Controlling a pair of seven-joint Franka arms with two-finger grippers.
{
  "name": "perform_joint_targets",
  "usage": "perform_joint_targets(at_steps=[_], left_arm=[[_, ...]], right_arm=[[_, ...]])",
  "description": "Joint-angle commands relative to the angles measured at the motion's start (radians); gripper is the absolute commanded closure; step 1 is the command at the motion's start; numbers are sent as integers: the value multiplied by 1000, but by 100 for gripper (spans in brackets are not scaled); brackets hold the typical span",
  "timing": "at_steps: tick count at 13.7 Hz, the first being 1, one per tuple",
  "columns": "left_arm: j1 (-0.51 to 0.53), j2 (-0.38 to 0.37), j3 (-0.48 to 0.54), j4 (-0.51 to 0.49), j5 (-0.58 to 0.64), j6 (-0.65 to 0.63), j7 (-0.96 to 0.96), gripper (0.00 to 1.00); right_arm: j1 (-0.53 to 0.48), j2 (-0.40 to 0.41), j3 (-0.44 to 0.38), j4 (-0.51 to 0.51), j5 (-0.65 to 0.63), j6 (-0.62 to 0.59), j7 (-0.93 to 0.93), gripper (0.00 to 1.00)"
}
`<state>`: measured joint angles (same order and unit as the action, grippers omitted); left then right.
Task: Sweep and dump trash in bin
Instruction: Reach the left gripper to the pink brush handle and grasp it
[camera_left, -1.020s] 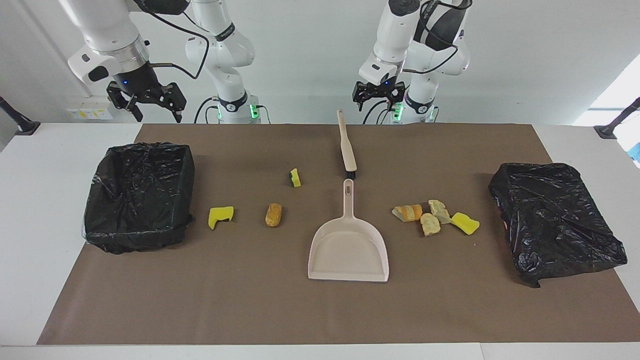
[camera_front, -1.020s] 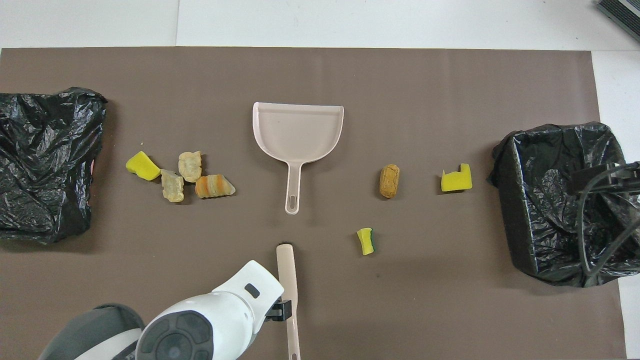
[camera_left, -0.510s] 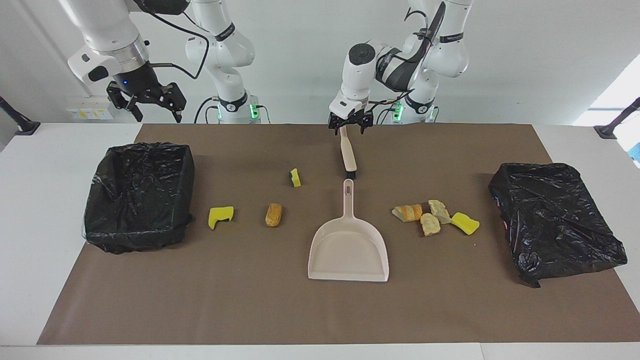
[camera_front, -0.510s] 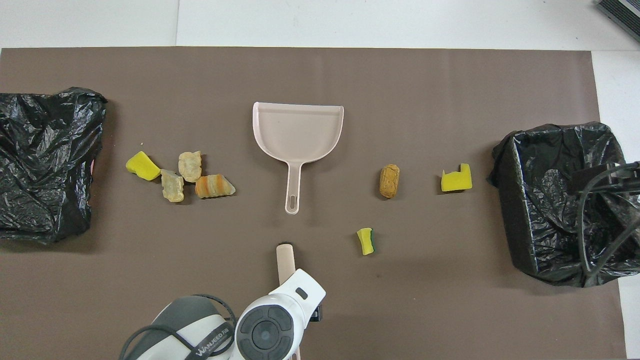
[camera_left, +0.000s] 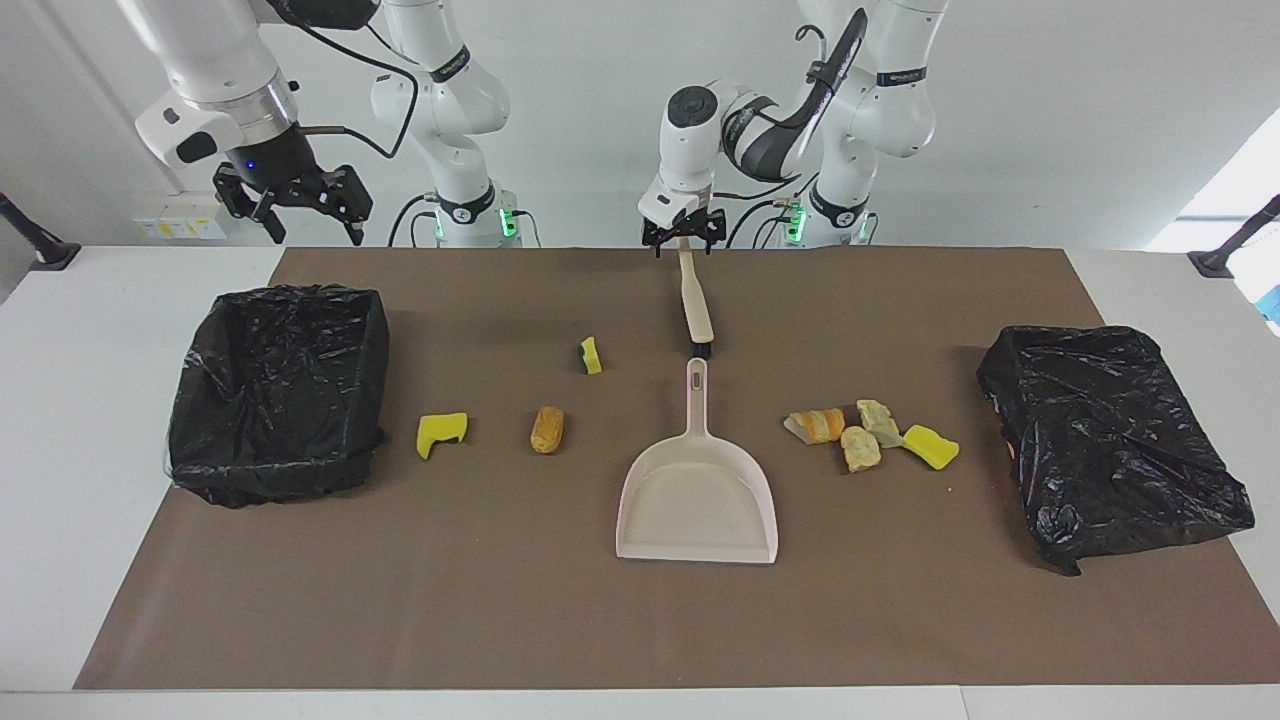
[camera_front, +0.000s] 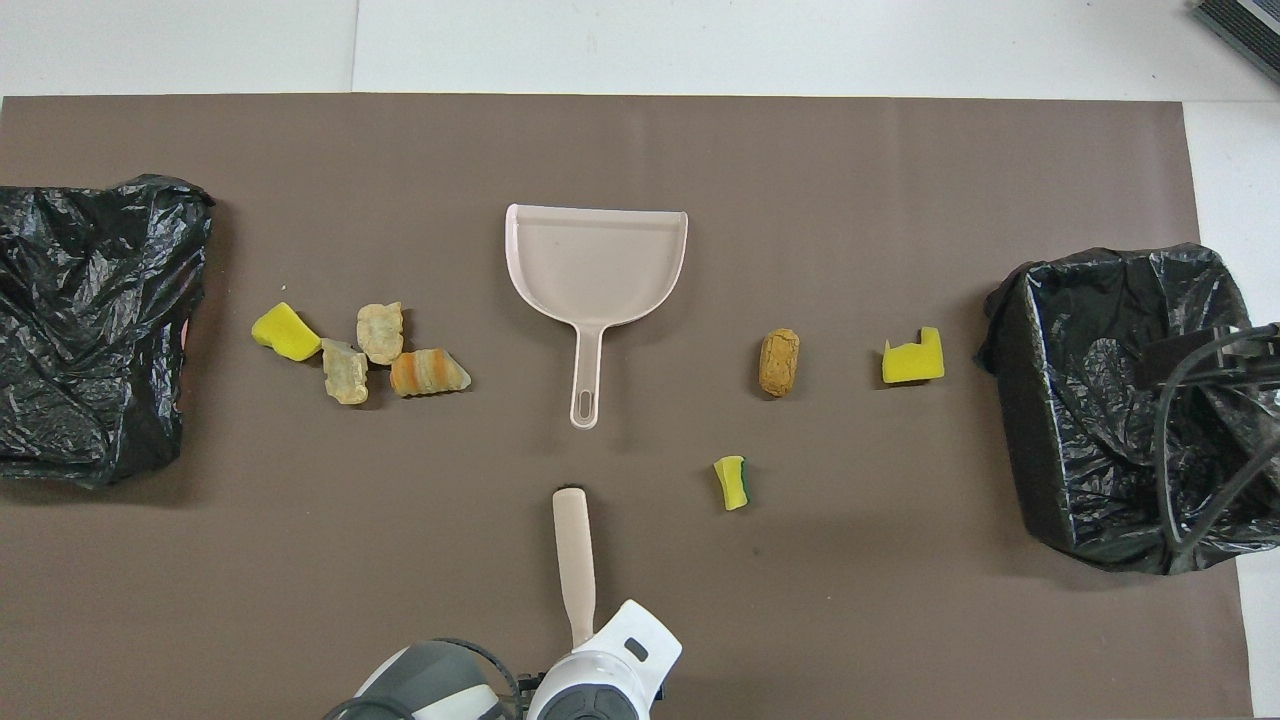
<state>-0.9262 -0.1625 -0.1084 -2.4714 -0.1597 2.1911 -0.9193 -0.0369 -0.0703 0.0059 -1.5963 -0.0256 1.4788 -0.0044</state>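
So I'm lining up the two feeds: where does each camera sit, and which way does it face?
Facing view: high across the table, looking at both arms; left gripper over the brush handle, right gripper waiting above the open bin.
Overhead view: above the robots' end, looking down; the left arm's wrist and the right gripper show.
Shared: dustpan, brush, trash.

Brown mat (camera_left: 500, 600) lies bare along the edge farthest from the robots. Mid-tabletop passage is broken up by dustpan (camera_left: 697, 500), brush (camera_left: 695, 300) and scattered trash (camera_left: 868, 432); bagged bins (camera_left: 275, 390) block both ends.
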Motion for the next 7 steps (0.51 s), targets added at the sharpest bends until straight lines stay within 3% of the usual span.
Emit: perform_joint_targets(at_steps=[1,2,3,5,7], left_arm=[[-23,-32,19,-37,-18,24,-10,0],[-23,-32,19,-38,-18,22,-10,0],[-23,-34,19,-40,-18,21,-10,13],[-23,-32,19,-41,-18,16,-12,22],[-23,-34,19,-40,-18,6,14,66]], right_arm=[[-8,-19,5,-16,10,-6,23,0],[-8,-19,5,-16,10,-5,23,0],[-5,-19,5,-16,9,-8,24,0],[-14,-19,3,-17,10,-3,-27,0],[0,-17,8,-19,10,50,-56,0]])
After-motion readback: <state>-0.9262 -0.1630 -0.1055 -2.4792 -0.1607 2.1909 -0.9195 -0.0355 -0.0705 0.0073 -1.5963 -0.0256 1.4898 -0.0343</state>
